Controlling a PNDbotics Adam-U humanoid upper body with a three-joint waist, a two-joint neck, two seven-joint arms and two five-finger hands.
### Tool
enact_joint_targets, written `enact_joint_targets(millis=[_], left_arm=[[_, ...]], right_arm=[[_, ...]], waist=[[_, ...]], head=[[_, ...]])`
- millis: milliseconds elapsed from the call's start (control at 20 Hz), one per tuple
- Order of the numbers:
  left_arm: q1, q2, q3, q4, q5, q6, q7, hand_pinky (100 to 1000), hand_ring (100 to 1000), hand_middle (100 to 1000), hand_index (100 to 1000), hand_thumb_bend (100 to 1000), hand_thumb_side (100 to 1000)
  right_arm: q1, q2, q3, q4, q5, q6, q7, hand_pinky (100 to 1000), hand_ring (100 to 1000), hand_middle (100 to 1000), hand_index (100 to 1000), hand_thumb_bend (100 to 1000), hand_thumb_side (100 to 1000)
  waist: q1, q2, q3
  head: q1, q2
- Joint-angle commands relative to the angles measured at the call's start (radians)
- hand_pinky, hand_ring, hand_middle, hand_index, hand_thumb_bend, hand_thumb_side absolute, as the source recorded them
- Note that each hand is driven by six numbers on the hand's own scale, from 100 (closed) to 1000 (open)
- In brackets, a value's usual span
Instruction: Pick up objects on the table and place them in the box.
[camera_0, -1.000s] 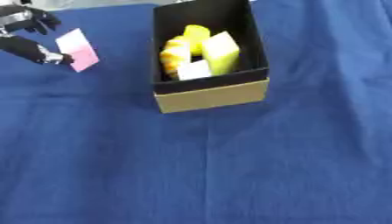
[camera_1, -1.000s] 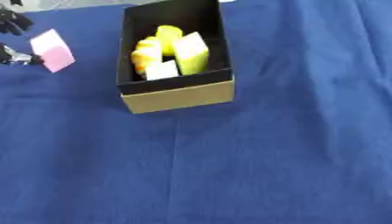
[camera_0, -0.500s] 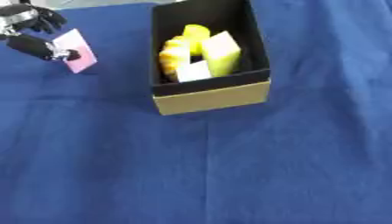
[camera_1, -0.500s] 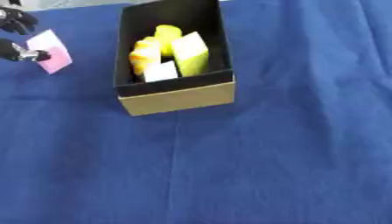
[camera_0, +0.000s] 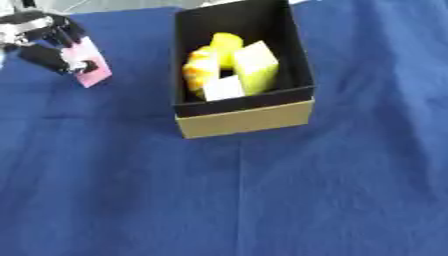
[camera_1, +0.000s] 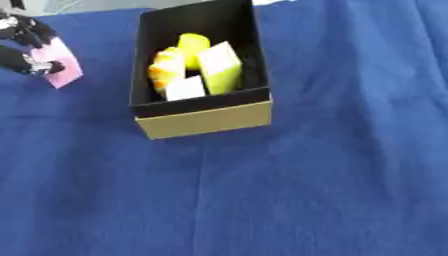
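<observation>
At the upper left of the frame, the robot's black and silver left hand (camera_0: 44, 42) has its fingers (camera_0: 54, 60) open around a flat pink rectangular block (camera_0: 91, 67), resting on the blue cloth-covered tabletop (camera_0: 262, 200). To its right, upper centre, stands an open cardboard box with black inside walls (camera_0: 243, 117), well apart from the hand. Inside it lie a yellow-orange rounded object (camera_0: 203, 70), a pale yellow-green block (camera_0: 256, 65) and a small white piece (camera_0: 224, 88).

Left hand (camera_0: 44, 45) partly off-frame
</observation>
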Motion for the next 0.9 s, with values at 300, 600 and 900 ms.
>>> enact_joint_targets(millis=[300,600,900], left_arm=[[-0.027,0.024,-0.017,-0.053,-0.022,-0.031,-0.015,846,708,670,856,467,218],[-0.036,0.048,0.005,-0.082,-0.054,-0.009,0.011,920,808,776,899,596,293],[-0.022,0.048,0.014,-0.071,-0.082,0.001,0.029,932,823,791,907,612,324]], right_arm=[[0.014,-0.011,-0.009,-0.015,-0.001,0.011,-0.015,748,782,692,754,100,100],[0.020,-0.010,-0.010,-0.015,-0.002,0.014,-0.025,745,781,690,751,100,100],[0.023,0.002,-0.011,-0.015,-0.007,0.026,-0.030,738,780,689,748,100,108]], waist=[[-0.015,-0.023,0.016],[-0.009,-0.027,0.018],[-0.004,-0.020,0.018]], head=[[-0.008,0.006],[-0.013,0.003],[-0.013,-0.004]])
